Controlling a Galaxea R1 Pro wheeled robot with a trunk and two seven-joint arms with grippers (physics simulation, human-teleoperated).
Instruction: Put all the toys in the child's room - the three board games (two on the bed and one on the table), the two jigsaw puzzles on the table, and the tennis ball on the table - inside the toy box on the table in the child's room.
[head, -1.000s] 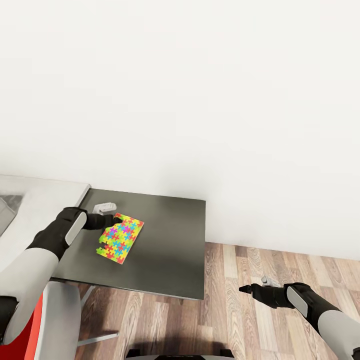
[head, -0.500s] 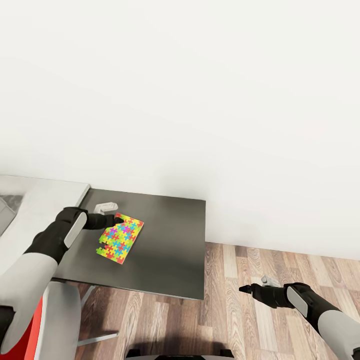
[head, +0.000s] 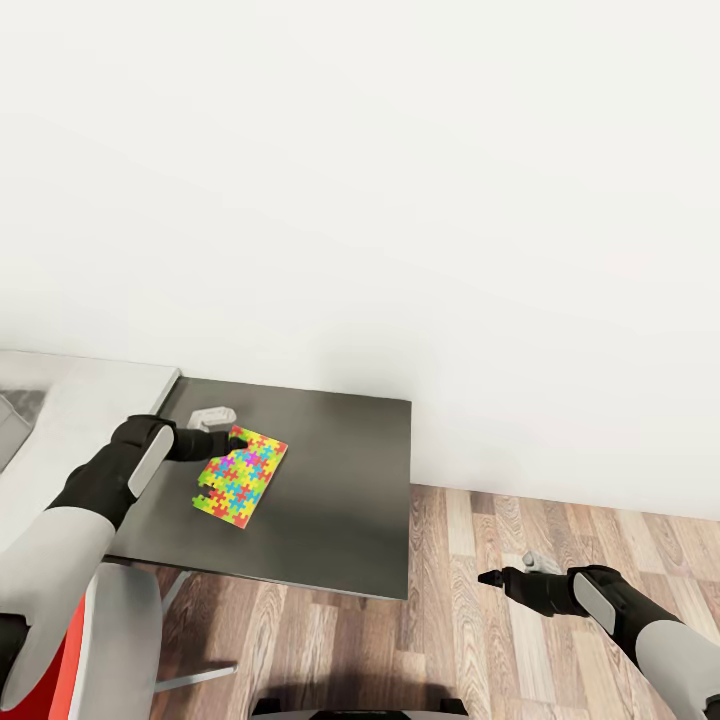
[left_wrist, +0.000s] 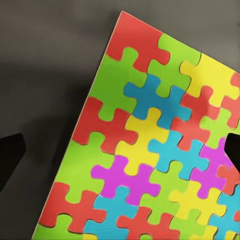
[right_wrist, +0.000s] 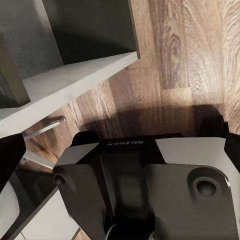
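- Jigsaw puzzle (head: 240, 474): flat, matt card-like sheet with bright printed pieces.
- Table (head: 340, 480): smooth dark grey top, faint sheen.
- Floor (head: 500, 620): grained wood planks, satin finish.
- Wall (head: 400, 200): plain matt white.
- Left gripper (head: 232, 440): matt black.

Jigsaw puzzle (head: 240, 475) flat on my dark table (head: 340, 480)

It was a thin rectangular sheet of interlocking red, green, yellow, blue and magenta pieces; it lay flat, turned at a slant to the table's edges, on the left part of the top; its near left corner looked notched.
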